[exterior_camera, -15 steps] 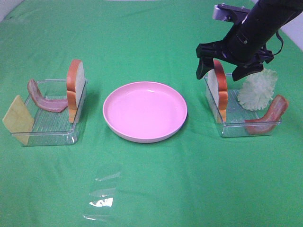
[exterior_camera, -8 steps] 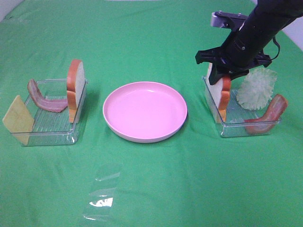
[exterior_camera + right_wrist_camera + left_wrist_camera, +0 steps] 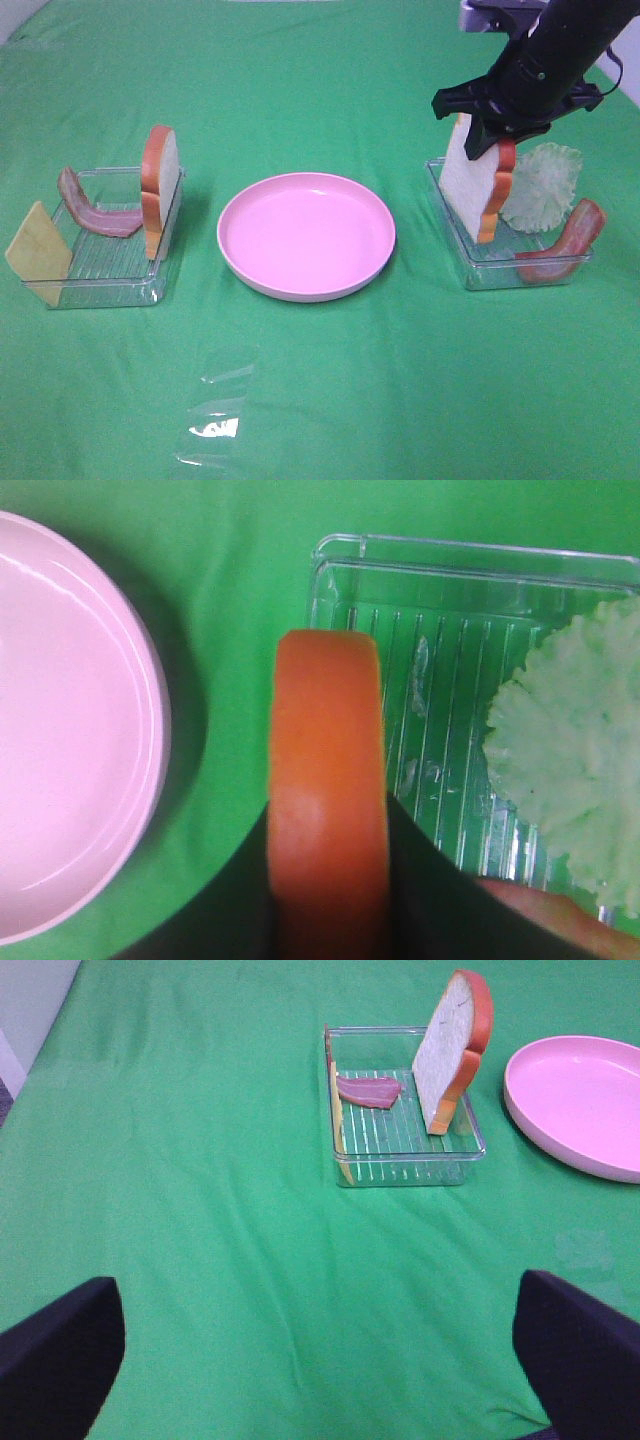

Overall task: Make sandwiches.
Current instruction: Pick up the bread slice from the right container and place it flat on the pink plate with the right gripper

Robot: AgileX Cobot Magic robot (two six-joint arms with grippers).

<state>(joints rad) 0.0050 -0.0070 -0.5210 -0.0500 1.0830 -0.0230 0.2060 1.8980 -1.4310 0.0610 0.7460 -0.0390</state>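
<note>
Your right pincer (image 3: 482, 135) has shut on the white bread slice with the orange-brown crust (image 3: 466, 185) and lifts it from the clear plastic tray (image 3: 500, 272), at three o'clock from the round pink plate (image 3: 300, 288). The plate can come next. Your left pincer (image 3: 320, 1360) is wide open.

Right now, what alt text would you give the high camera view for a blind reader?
The right gripper holds a bread slice by its top over the right tray, beside lettuce and a bacon strip. A pink plate sits in the middle; the left tray holds another slice, bacon and cheese.
</note>
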